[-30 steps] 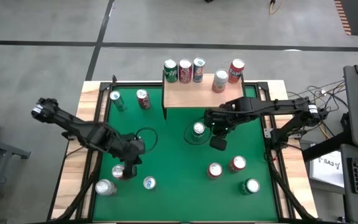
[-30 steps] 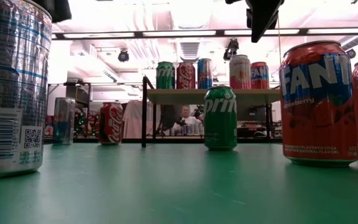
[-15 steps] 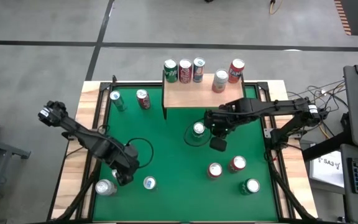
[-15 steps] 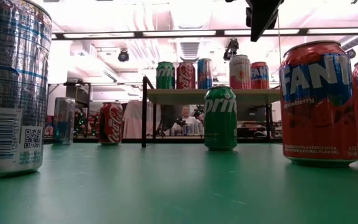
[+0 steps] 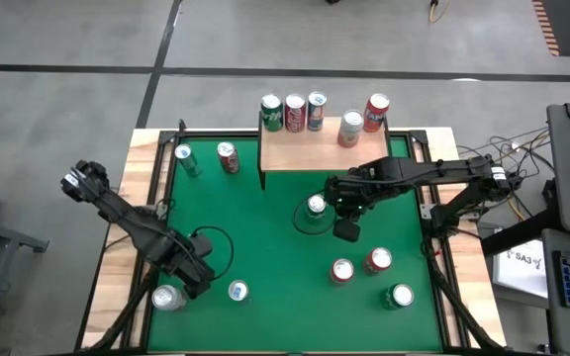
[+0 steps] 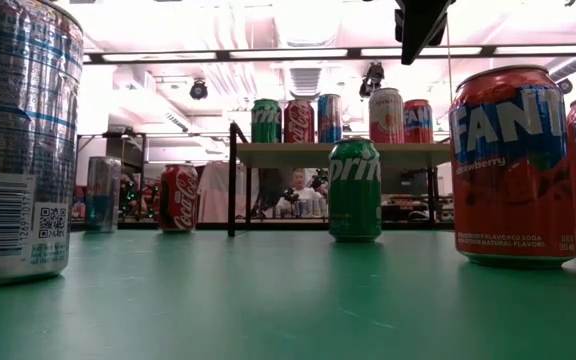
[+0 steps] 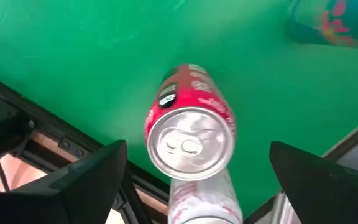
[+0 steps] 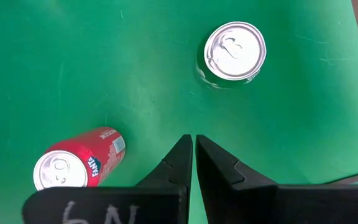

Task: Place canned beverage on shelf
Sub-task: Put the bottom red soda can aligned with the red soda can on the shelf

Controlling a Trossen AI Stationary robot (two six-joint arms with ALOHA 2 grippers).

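Left tool has swung back toward the counter's near-left corner and spread wide; a red can stands upright between its fingers, untouched. Left arm reaches low, elbow out. Right tool, pinched closed, hovers just beside a green can. Shelf lies beyond it, five cans on top.

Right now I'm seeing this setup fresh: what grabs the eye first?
Five cans lined up on the shelf at the table's far edge. The left gripper hangs open over a red can at the near left, while the right gripper stays shut mid-table beside a green can.
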